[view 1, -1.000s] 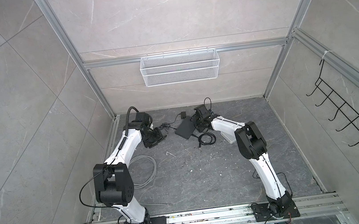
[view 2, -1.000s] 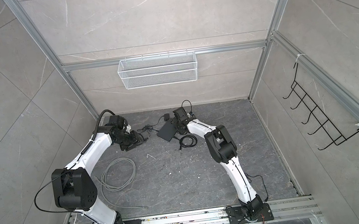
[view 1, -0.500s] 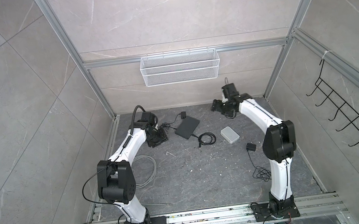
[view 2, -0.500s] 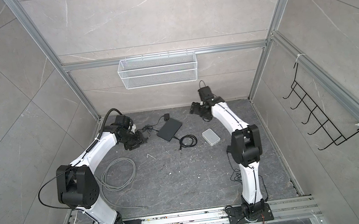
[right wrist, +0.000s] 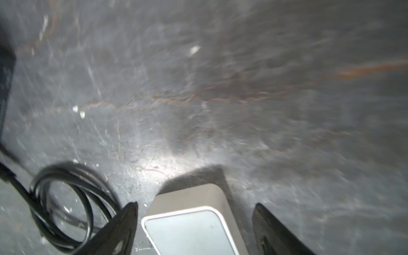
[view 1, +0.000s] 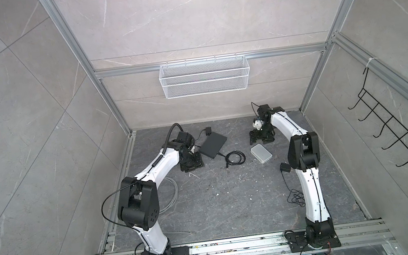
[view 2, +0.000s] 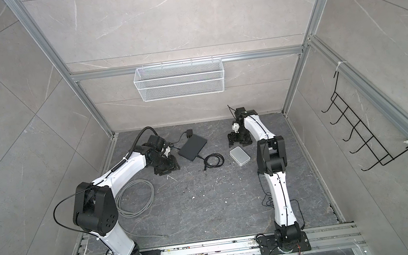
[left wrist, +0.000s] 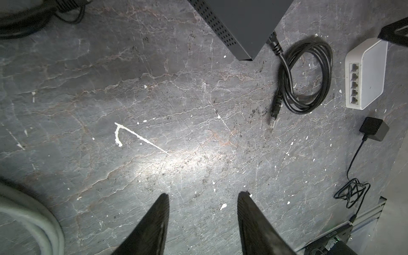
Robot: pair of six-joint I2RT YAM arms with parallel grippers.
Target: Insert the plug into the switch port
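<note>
In the right wrist view, a blurred, half-cropped switch [right wrist: 189, 225]

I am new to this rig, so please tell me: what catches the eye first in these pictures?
The small white plastic network switch lies on the dark stone floor, with the right arm's open fingers poised at its far end. A coiled black cable lies just left of it, its plug free.

You have a white wire basket [view 1: 204, 80] on the back wall, a black hook rack [view 1: 394, 123] on the right wall, and a grey cable coil [view 2: 151, 193] on the floor.
</note>
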